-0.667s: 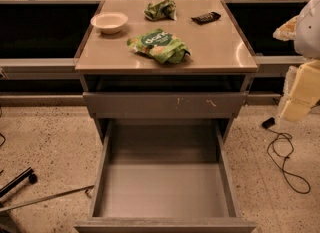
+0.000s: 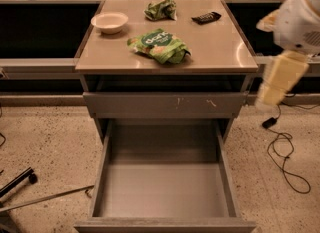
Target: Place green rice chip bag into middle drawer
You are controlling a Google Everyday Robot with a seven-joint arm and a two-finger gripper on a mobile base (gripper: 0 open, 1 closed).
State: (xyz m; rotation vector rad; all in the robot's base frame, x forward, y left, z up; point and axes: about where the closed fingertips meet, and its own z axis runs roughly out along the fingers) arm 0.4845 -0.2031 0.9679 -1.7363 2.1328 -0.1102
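The green rice chip bag (image 2: 159,45) lies on the cabinet top (image 2: 215,52), crinkled, with white "dang" lettering on a dark oval. Below, the middle drawer (image 2: 162,189) is pulled wide open; its flat grey floor holds nothing. My arm comes in at the right edge of the view as a white upper part and a pale yellow lower part. The gripper (image 2: 280,84) hangs off the cabinet's right side, above the height of its top. It is well to the right of the bag and touches nothing.
A white bowl (image 2: 110,22), a smaller crumpled green wrapper (image 2: 161,8) and a dark bar (image 2: 206,17) also sit on the top. A closed drawer front with pale scratch marks (image 2: 165,104) is above the open drawer. A black cable (image 2: 285,157) lies on the floor at right, metal legs (image 2: 30,192) at left.
My arm has shifted a little leftward, toward the cabinet. The bag and the drawer have not moved.
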